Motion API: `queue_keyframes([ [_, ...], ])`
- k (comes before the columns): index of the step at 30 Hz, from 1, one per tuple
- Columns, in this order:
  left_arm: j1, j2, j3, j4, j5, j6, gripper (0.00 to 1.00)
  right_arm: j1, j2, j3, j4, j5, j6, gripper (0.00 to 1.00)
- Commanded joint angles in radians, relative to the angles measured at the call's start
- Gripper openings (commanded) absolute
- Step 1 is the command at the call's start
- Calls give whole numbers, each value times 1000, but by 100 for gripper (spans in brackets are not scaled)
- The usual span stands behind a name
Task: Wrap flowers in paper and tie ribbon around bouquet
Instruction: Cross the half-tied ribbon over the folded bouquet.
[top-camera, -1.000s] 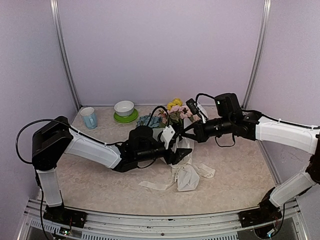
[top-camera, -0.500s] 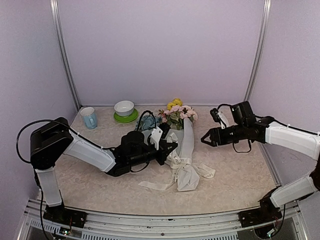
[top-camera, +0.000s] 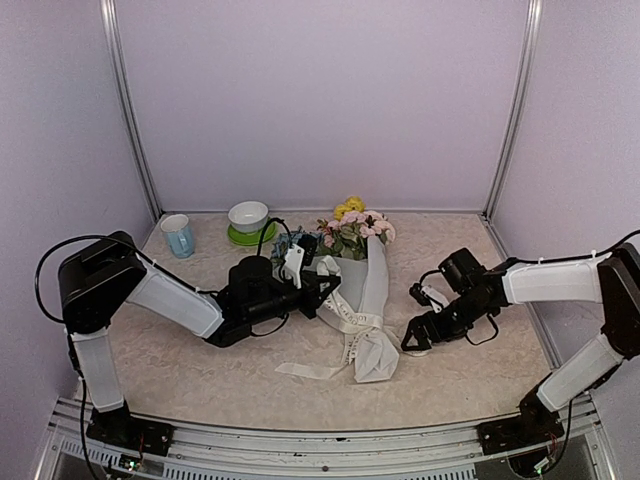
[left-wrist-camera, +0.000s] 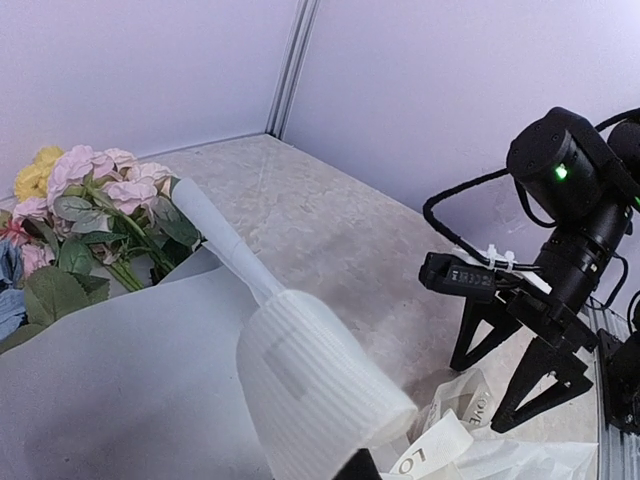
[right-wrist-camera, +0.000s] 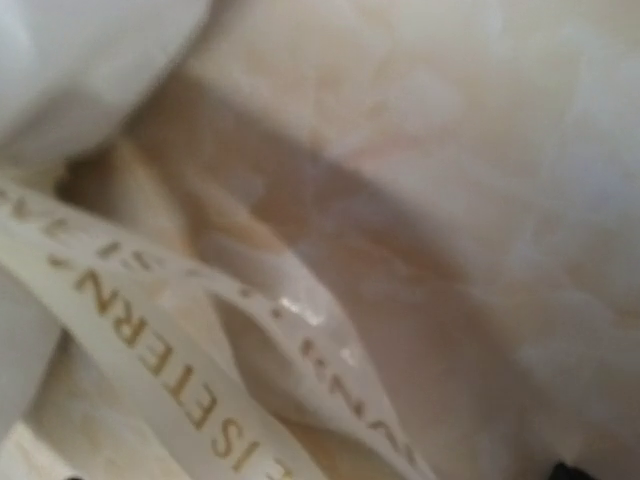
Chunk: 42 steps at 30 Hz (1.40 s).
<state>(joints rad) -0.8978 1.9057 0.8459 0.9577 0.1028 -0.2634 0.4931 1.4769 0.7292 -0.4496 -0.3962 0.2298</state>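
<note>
My left gripper (top-camera: 322, 291) is closed at the ribbon (top-camera: 346, 318) round the waist of the bouquet (top-camera: 372, 285) lying mid-table, my right gripper (top-camera: 411, 341) gapes low over the ribbon's tail; it looks limp, light and slippery, so I'd pinch it flat near its end.

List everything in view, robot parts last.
pink, yellow and blue artificial flowers: one bunch, mixed colours, mid-table at the back
white translucent paper cone: one, white, around the stems
cream lettered fabric ribbon: one, cream, across the cone, ends trailing on the table
light blue mug: one, blue, back left
white bowl: one, white, on the green plate
beige marbled table: one, beige, under everything
left end effector: one, black, shut on the ribbon
right end effector: one, black, open, right of the cone
</note>
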Motion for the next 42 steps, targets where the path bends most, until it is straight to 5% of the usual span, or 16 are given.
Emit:
queue_keyframes([
  [1,13,-17,7,16,21,-14,0,80,44,11,-83,159,-1,99],
  [6,20,-13,14,21,32,-31,0,111,90,41,-74,222,30,76],
  [9,36,-12,25,33,37,-49,0,138,112,38,-55,182,48,47],
  [11,46,-1,40,33,46,-57,0,158,116,26,-35,133,73,36],
  [14,54,13,47,34,48,-68,0,182,95,10,-29,117,112,0],
  [30,179,163,171,63,112,-164,0,200,-102,4,-151,-92,143,0],
  [35,169,188,181,110,253,-211,0,200,-81,78,-82,-107,138,0],
  [42,164,130,135,84,213,-140,0,200,-17,113,-69,-65,121,0],
])
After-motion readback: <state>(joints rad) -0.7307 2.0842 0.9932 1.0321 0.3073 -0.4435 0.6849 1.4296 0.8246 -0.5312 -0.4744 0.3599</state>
